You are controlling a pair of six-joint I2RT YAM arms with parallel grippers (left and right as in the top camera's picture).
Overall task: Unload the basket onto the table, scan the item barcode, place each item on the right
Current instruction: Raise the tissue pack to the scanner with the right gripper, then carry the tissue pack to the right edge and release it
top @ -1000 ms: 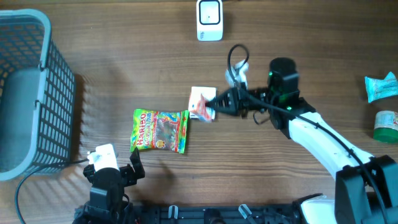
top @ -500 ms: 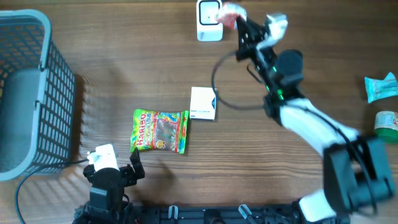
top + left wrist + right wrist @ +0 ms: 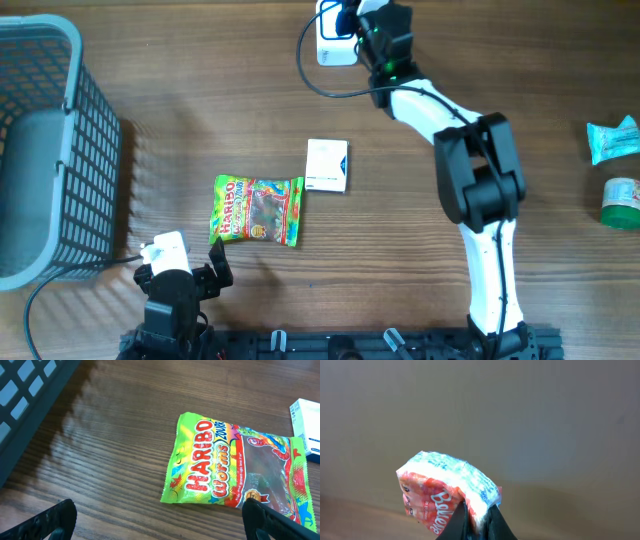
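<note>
Red-and-white crinkly snack packet (image 3: 445, 495) is pinched by its bottom edge in the right end effector (image 3: 474, 522), clenched tight on it and off the counter. Wrist view shows white lettering on red and a plain blurred backdrop, no barcode that I can see.

From above, that arm is stretched to the far edge of the wooden counter (image 3: 200, 100), with its tip right at the white boxy barcode scanner (image 3: 333, 45). The packet itself is hidden under the wrist there.

Step in hand, I'd say: presenting the item to the scanner. Can't tell if the code faces the window. Next move probably calls for a slow wrist roll or tilt until the printed code meets the window, grip kept firm since the film is slippery and flexes.

Left end effector (image 3: 159, 504) is parked near the front edge, fingers spread wide, holding nothing.

Just ahead of it lie a green Haribo Worms gummy bag (image 3: 257, 210) and a small white carton (image 3: 326, 165), flat and just beside each other. A grey mesh basket (image 3: 95, 130) sits at the left.
</note>
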